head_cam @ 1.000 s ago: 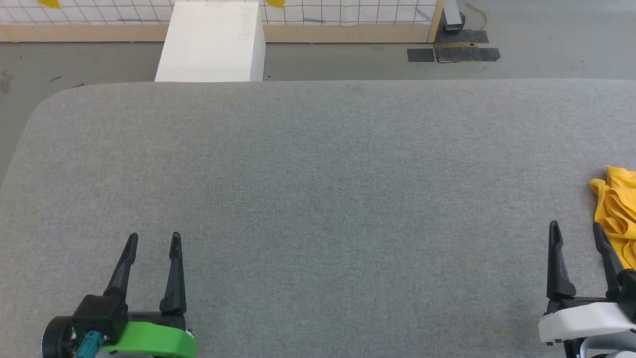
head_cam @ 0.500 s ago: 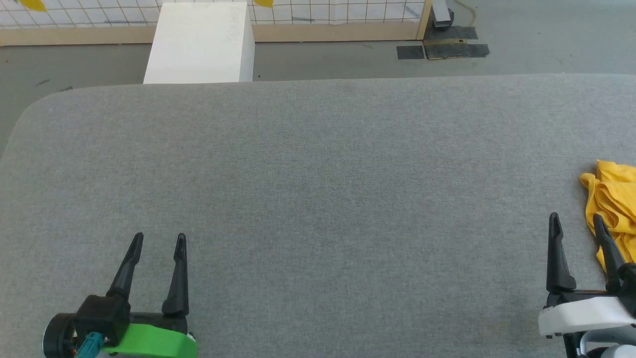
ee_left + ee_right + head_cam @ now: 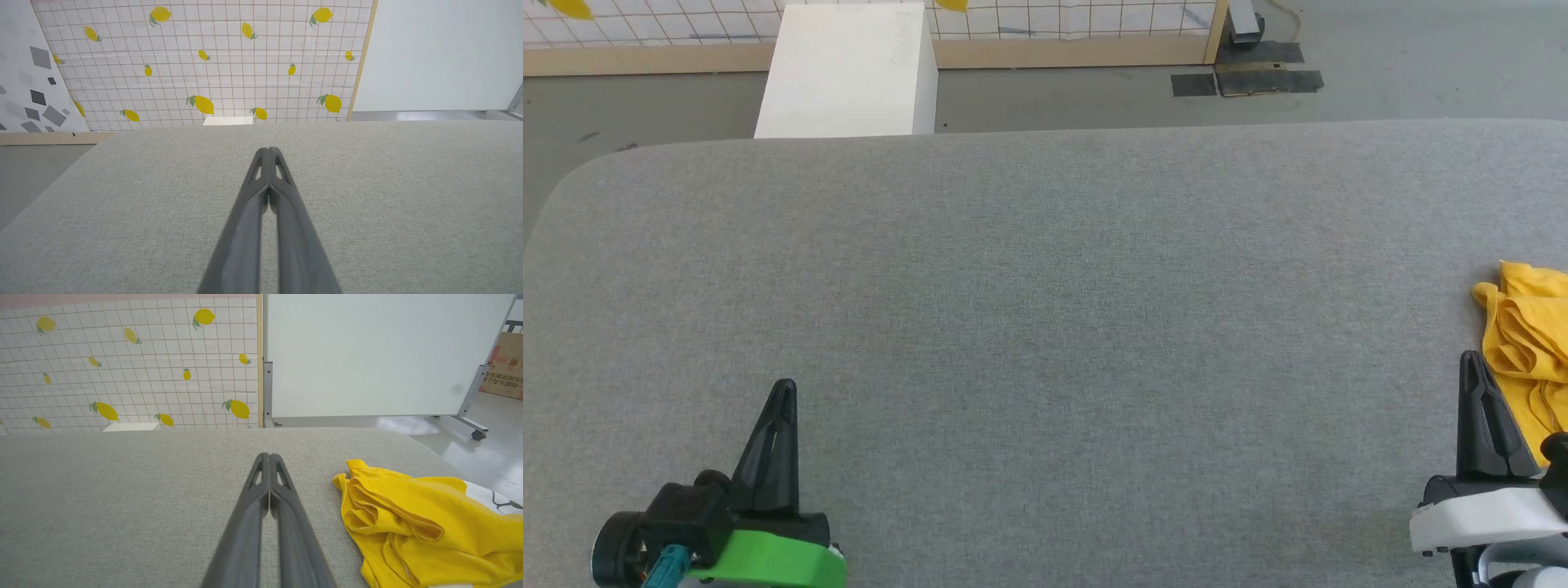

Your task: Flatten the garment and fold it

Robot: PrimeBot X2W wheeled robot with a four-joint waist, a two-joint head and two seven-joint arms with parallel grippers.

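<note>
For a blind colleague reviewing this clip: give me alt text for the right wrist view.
The right gripper, shut on nothing, points across a grey table; a crumpled yellow garment lies to its right in this view, apart from it. Behind stand a lemon-print wall and a white panel.

Left claw and right claw have fingers pressed together.

head: we look steeply down on the grey tabletop from its near edge | wrists: we skim low along it past our fingers toward the lemon-print wall | shared: tabletop, white box
</note>
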